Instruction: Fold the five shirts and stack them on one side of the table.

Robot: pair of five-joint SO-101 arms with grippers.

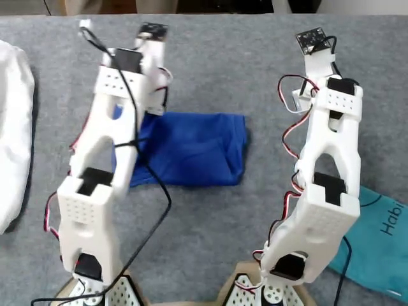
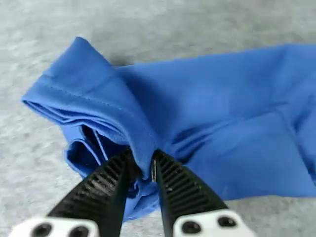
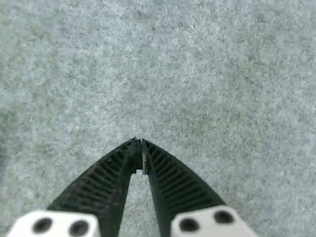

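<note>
A blue shirt (image 1: pixel 191 150) lies folded into a rough rectangle in the middle of the grey table (image 1: pixel 242 64). The left arm (image 1: pixel 121 83) stands over the shirt's left end. In the left wrist view, my left gripper (image 2: pixel 143 165) is shut on a raised fold of the blue shirt (image 2: pixel 222 113), with layered hems bunched beside the fingers. The right arm (image 1: pixel 328 108) stands to the right of the shirt, apart from it. My right gripper (image 3: pixel 138 143) is shut on nothing, its tips together above bare grey felt.
A white shirt (image 1: pixel 13 127) lies bunched at the table's left edge. A teal shirt (image 1: pixel 382 248) lies at the front right, partly under the right arm's base. Open grey felt stretches along the back and between the two arms.
</note>
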